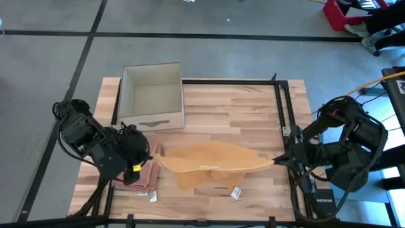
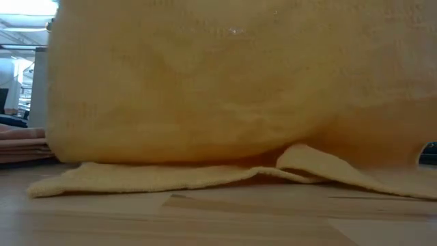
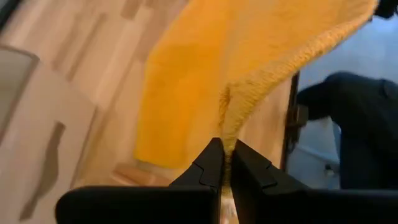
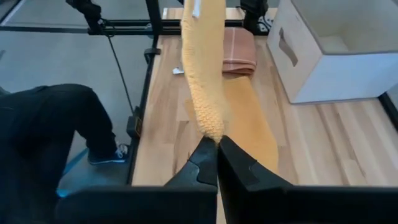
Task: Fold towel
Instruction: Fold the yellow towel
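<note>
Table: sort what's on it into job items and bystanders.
Job:
yellow towel, stretched between the two grippers
left gripper, shut on one end
right gripper, shut on the other end

Lying about:
white box
folded pink cloth

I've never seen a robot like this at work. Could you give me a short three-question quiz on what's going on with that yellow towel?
1. True or false: both grippers are shut on the yellow towel.
2. Which lies nearest the left gripper? A) white box B) folded pink cloth C) red bin
3. Fill in: the towel is stretched between the left gripper and the right gripper, its lower part resting on the ____.

Key: 1 true; 2 B; 3 table.
</note>
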Robot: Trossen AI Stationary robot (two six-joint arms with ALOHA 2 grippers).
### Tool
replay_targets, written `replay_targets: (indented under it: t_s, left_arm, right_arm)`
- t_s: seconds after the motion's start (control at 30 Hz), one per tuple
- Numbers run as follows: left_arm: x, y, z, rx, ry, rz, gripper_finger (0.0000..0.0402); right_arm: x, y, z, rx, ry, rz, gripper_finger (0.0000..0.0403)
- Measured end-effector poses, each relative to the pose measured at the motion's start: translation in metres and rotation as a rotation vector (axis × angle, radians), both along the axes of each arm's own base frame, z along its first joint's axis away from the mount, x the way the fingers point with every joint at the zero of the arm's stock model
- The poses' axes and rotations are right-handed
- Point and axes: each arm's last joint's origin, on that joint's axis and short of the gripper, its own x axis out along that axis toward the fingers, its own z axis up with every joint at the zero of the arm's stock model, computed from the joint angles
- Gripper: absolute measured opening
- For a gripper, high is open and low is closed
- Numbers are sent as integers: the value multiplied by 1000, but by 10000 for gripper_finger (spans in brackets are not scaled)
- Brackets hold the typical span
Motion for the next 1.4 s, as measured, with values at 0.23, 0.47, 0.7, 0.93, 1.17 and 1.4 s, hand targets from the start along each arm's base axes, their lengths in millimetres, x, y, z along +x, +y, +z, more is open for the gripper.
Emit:
replay_targets:
  t_s: [0.23, 0.47, 0.7, 0.93, 1.17, 1.4]
  left_arm:
    - [-6, 6, 22, -290, 44, -28, 11]
    - [-28, 23, 47, -416, -6, -3, 10]
    - [-38, 35, 55, -237, -165, 32, 10]
    - [1, 12, 13, -20, -53, 48, 10]
    - [48, -17, -63, 165, 172, 75, 10]
    - [78, -35, -143, 269, 340, 72, 10]
  right_arm:
    - [1, 8, -13, -47, 23, -2, 1]
    - [3, 11, -20, -63, 39, -14, 1]
    - [8, 19, -42, -106, 95, -38, 1]
    - [16, 30, -98, -264, 153, -139, 1]
    - [24, 41, -185, -330, 186, -224, 1]
    - [30, 43, -261, -260, 104, -249, 1]
